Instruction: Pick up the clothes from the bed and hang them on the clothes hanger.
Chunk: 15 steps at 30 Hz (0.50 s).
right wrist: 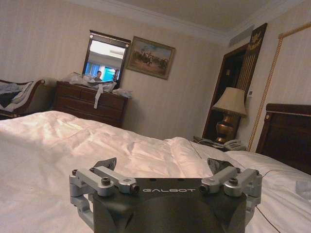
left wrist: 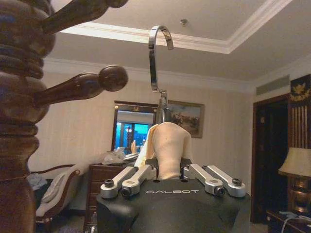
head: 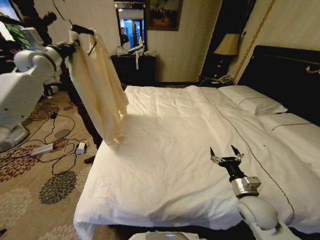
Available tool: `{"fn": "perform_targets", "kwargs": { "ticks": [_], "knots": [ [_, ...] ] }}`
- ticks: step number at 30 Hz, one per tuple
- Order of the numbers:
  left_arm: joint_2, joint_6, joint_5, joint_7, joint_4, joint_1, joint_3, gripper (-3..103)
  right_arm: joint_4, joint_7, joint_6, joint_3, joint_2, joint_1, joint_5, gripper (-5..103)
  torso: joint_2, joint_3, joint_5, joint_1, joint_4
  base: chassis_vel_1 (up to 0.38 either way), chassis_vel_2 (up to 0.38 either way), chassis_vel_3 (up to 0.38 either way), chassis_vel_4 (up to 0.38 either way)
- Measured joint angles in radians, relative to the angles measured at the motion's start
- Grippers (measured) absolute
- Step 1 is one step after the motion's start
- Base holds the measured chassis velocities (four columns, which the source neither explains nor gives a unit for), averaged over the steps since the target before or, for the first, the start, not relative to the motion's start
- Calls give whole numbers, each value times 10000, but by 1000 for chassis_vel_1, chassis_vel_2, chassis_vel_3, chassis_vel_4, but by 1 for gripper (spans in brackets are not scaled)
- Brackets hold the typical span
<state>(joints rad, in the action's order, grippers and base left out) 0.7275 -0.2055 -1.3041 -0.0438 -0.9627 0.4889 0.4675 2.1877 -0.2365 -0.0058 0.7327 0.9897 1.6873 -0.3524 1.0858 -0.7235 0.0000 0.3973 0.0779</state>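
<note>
The cream shirt [head: 97,85] hangs off the bed's left side on the black clothes hanger [head: 84,29], held up in the air. My left gripper [head: 74,46] is shut on the hanger's shoulder, where the shirt's cloth [left wrist: 170,145] bunches between the fingers [left wrist: 133,178]. The hanger's metal hook [left wrist: 154,53] stands upright, close beside a peg of a dark wooden coat stand [left wrist: 80,86] but apart from it. My right gripper [head: 226,154] hovers open and empty low over the white duvet of the bed [head: 175,150]. In the right wrist view that gripper [right wrist: 163,165] has its jaws spread.
Cables and a power strip [head: 42,149] lie on the patterned carpet left of the bed. A dark dresser [head: 132,67] with a mirror stands at the far wall. Pillows [head: 252,102] and the dark headboard [head: 285,75] are at the right, a lamp [head: 227,46] beyond.
</note>
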Motion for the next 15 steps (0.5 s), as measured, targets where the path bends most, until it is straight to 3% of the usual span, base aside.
{"fn": "perform_targets", "kwargs": {
  "ticks": [15],
  "knots": [
    [163, 17, 128, 4, 800, -17, -141, 18, 0, 0, 0, 0, 0, 0, 0, 100, 0, 1, -1, -1, -4, 0, 0, 0, 0]
  ]
}}
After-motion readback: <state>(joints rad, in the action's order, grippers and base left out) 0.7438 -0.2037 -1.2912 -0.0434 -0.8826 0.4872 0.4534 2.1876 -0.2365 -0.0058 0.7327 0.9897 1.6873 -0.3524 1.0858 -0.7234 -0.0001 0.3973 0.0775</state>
